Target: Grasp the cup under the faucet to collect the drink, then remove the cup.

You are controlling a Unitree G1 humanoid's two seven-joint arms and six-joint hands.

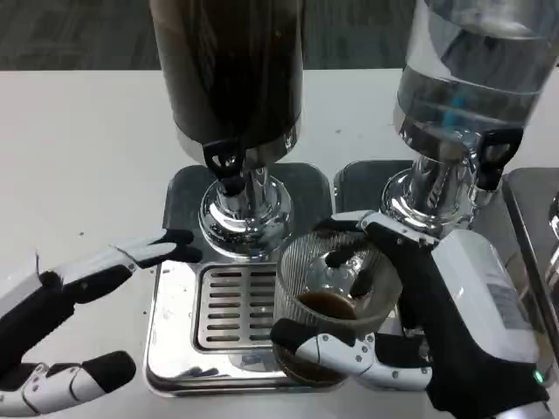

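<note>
White table (79, 148) stretches out in front of me, and on it sit two drink tanks. One is dark (231, 70) and one is see-through (476, 70). My right hand (410, 323) is wrapped around the cup (336, 301), with fingers (327, 349) in front of it and more behind it. The cup stands straight up, with its open top facing up, and it has a little brown drink at the bottom. It sits over the right end of the shiny tray (175, 340) with the slots.

The faucet (229, 166) of the dark tank is up and to the left of the cup, so I think the cup is not right under it. My right hand is the one that has the cup. My left hand (74, 323) is well off to the left, spread wide and holding nothing.

The bottom of the cup hides behind my fingers. I cannot tell if it rests on the tray. The tops of both tanks are cut off
</note>
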